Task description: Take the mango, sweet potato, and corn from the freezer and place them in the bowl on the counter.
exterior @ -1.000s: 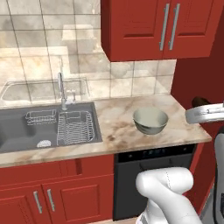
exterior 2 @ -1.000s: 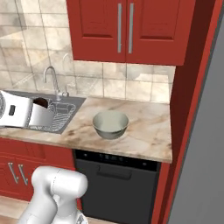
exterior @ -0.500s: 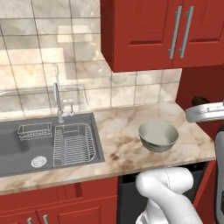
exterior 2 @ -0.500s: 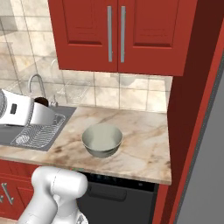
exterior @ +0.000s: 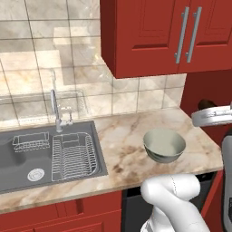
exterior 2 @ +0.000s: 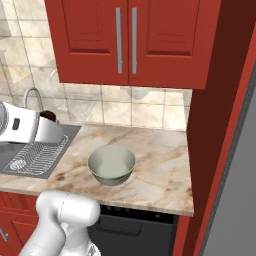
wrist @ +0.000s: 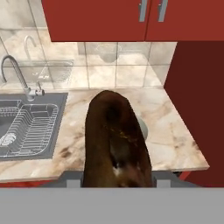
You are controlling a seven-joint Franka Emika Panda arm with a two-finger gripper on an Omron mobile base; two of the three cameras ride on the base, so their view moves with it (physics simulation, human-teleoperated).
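Note:
My gripper [exterior 2: 52, 125] is shut on the sweet potato [wrist: 114, 140], a dark brown lump that fills the middle of the hand view. The hand hovers left of the bowl [exterior 2: 111, 165] in the right base view and right of the bowl [exterior: 164, 146] in the left base view, level with it or a little higher. The sweet potato [exterior: 206, 103] pokes out beside the white hand. The pale grey-green bowl stands empty on the marbled counter [exterior 2: 160, 165]; its rim [wrist: 143, 127] peeks out behind the potato. The freezer [exterior 2: 235, 190] is the grey face at far right. The mango and corn are out of view.
A grey sink [exterior: 27, 158] with a wire dish rack [exterior: 74, 154] and a faucet [exterior: 55, 106] lies left of the bowl. Red wall cabinets [exterior: 167, 36] hang above. A red side panel [exterior 2: 215, 125] bounds the counter's right end, and a black appliance front [exterior 2: 135, 230] sits below.
The whole picture has shifted: the base has driven, and the bowl and counter now sit closer and lower in the base views. The gripper stays shut on the sweet potato.

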